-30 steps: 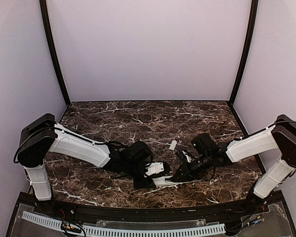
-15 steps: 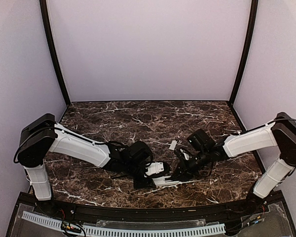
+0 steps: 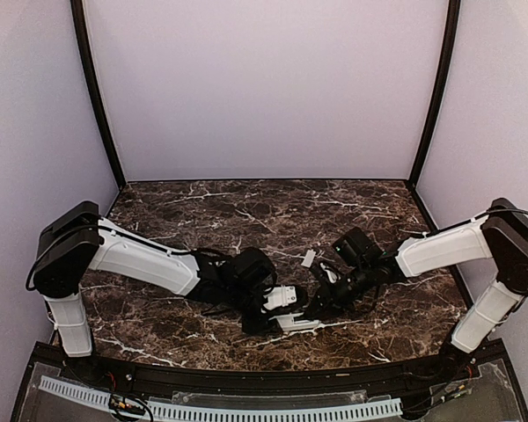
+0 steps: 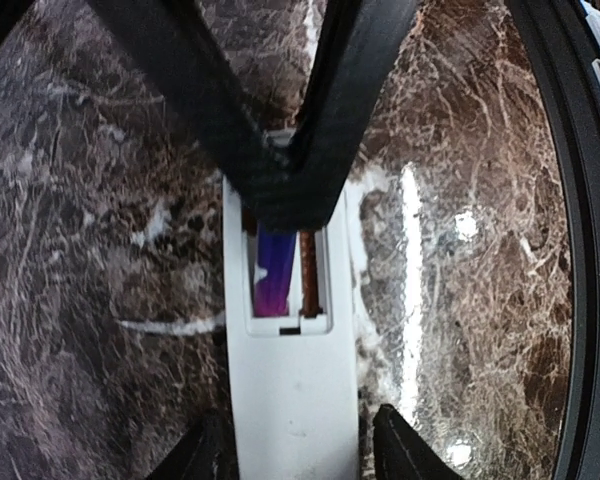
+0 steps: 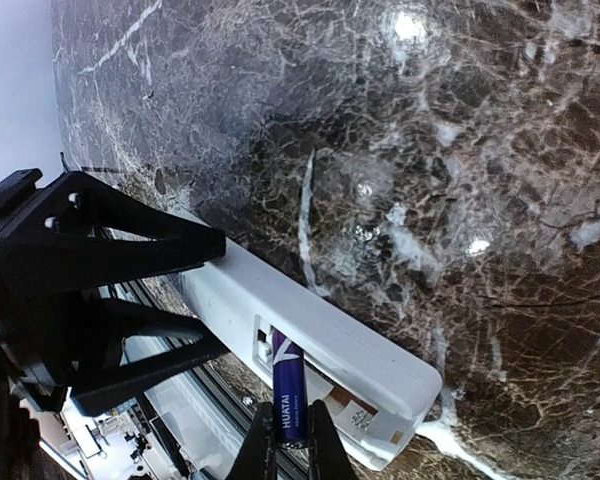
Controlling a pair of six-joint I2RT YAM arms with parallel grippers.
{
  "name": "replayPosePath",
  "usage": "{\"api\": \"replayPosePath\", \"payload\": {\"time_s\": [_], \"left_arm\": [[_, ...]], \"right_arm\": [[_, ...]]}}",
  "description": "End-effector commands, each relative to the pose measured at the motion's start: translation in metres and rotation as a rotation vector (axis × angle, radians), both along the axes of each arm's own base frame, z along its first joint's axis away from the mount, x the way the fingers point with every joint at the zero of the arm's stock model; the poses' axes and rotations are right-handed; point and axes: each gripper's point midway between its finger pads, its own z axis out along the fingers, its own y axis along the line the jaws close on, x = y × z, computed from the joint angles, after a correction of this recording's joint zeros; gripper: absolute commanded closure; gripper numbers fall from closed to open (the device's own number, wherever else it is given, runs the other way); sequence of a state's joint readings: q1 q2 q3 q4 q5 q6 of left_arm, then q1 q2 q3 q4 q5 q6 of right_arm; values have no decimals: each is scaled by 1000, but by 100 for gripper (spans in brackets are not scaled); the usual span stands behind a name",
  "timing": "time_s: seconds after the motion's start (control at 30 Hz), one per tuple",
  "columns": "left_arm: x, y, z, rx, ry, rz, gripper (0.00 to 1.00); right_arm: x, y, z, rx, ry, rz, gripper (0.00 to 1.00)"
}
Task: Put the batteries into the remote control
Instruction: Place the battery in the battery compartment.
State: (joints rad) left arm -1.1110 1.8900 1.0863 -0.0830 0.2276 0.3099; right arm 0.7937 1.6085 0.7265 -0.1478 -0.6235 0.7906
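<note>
Marble table (image 3: 202,211), remote control (image 4: 292,385) between left pincer (image 4: 298,452)

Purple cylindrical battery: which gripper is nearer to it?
Right. The right gripper pinches the purple cylindrical battery at the slim white plastic remote's open compartment; the left gripper straddles the remote's other end.

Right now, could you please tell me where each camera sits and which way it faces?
Top external: above and behind the arms, facing down on the marble table; both arms show, left gripper and right gripper at the remote control.
Left wrist: faces down on the remote control; own fingertips flank it.
Right wrist: faces down its own fingers pinching a purple battery.
Shared: both wrist views show that battery at the open compartment.
</note>
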Motion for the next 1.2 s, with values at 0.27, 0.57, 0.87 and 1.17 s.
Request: {"api": "replayPosePath", "payload": {"time_s": [0.27,0.57,0.87,1.17], "left_arm": [[5,-38,41,-197,62,-43,52],[18,-42,31,-187,23,-17,78],[16,-42,20,-132,-2,-18,80],[9,-36,8,-68,0,-3,82]], "right_arm": [[9,-17,-43,-143,-57,-45,100],[4,-20,-44,-136,-45,-51,100],[-6,-26,-44,-129,-32,-51,100],[-7,-27,-45,-129,-38,-49,100]]}}
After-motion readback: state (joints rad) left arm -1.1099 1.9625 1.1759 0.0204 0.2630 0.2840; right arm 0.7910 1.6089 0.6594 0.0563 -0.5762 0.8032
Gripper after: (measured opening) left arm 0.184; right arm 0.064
